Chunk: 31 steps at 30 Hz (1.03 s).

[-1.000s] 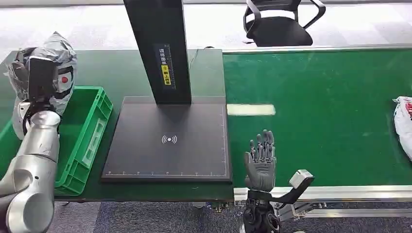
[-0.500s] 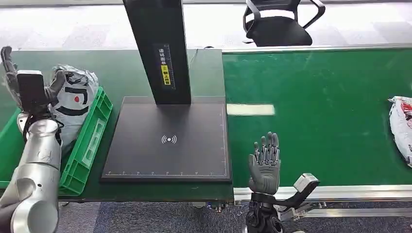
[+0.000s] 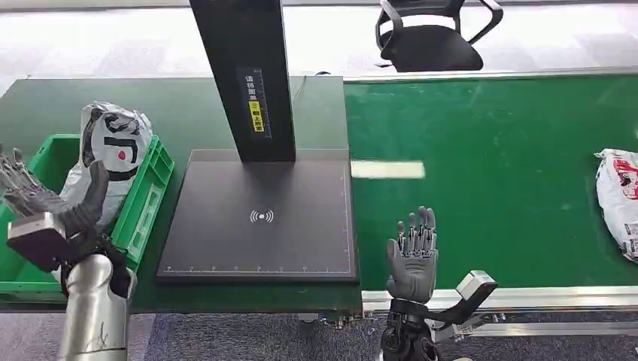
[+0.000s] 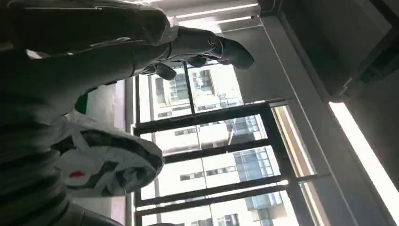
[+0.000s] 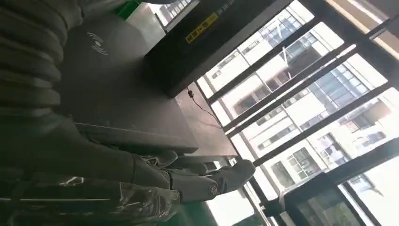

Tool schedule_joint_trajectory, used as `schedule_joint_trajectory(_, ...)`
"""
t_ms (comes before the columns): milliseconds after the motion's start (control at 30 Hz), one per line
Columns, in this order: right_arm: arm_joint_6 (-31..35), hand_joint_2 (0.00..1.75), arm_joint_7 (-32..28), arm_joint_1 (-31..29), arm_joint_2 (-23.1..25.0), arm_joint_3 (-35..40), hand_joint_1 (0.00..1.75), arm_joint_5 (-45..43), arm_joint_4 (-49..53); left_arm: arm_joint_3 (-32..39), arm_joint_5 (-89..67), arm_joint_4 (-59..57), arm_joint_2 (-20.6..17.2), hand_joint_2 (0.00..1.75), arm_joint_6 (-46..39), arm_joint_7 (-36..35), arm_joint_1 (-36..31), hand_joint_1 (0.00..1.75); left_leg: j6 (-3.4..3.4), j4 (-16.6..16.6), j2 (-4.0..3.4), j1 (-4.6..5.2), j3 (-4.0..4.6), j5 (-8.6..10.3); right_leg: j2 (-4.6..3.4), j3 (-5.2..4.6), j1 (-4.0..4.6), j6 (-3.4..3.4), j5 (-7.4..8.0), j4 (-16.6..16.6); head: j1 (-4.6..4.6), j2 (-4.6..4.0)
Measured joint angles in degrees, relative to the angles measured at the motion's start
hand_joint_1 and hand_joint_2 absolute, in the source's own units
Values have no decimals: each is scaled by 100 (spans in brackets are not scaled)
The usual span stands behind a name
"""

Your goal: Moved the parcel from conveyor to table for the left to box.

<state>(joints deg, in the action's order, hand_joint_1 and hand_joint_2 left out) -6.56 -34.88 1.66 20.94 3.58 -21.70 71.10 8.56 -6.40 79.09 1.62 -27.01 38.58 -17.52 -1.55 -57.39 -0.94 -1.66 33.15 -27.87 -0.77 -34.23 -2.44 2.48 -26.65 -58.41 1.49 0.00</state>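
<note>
Right hand: the right hand [image 3: 411,256] is raised at the near edge of the conveyor [image 3: 489,188], just right of the scan pad [image 3: 259,218], palm up-turned, fingers spread and straight, holding nothing.
Left hand: the left hand [image 3: 45,199] hangs over the near part of the green box [image 3: 143,218], left of the scan pad, fingers fanned apart and nothing in them.
Parcel: the grey-and-white parcel [image 3: 109,162] sits in the green box, leaning on the wall nearest the scan pad, its top sticking up above the rim; the left hand's thumb is close beside it, contact unclear.
Scan pad: dark and flat, with a black post [image 3: 244,75] rising from its far edge.
Second parcel: a white bag [image 3: 621,199] lies on the conveyor, well to the right of the scan pad.
Chair: a black office chair [image 3: 432,34] stands beyond the conveyor.
</note>
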Motion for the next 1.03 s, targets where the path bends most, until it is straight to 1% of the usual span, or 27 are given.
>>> schedule_joint_trajectory(67, 26, 175, -2, 16, -2, 0, 0, 6, 17, -450, 121, 517, 182, 175, 245, 0, 564, 0, 2, 0, 2, 0, 0, -2, 0, 0, 0, 0, -3, 2, -2, 0)
schedule_joint_trajectory(167, 105, 175, -2, 20, -2, 0, 0, 68, 20, -1117, 349, 823, 382, 175, 1036, -7, 1283, 0, 2, 1, 7, -1, -1, -2, 2, 5, 1, 0, -5, 2, -2, 0)
schedule_joint_trajectory(267, 111, 175, -2, 29, -2, -2, 0, 85, 20, -1594, 410, 949, 537, 175, 1175, 0, 1655, 0, 2, 1, 5, -1, -4, -2, 2, 8, 1, 0, -4, 1, -2, 0)
schedule_joint_trajectory(467, 122, 175, -2, 31, -2, -2, 0, 87, 20, -1778, 443, 1054, 623, 175, 1272, 0, 1862, 0, 0, 2, 10, -4, -11, 1, 2, 14, 4, 0, -4, -2, -2, 0)
schedule_joint_trajectory(867, 124, 175, -2, 31, -2, -2, 0, 92, 20, -1820, 445, 1102, 653, 175, 1283, 0, 1904, 0, 0, 2, 12, -4, -11, 0, 2, 15, 3, 0, -4, -1, -2, 0)
schedule_joint_trajectory(933, 181, 175, -9, 33, -2, 0, 0, 160, 31, -1837, 503, 1100, 675, 175, 1587, -57, 1941, 0, 0, 2, 12, -4, -11, 0, 2, 15, 3, 0, -5, -1, -2, 0)
schedule_joint_trajectory(1033, 325, 175, -15, 41, -2, 9, 0, 441, 74, -1896, 542, 904, 826, 175, 2383, -57, 2059, 0, 1, 1, 12, -3, -11, 0, 2, 16, 2, 0, -5, -1, -2, 0)
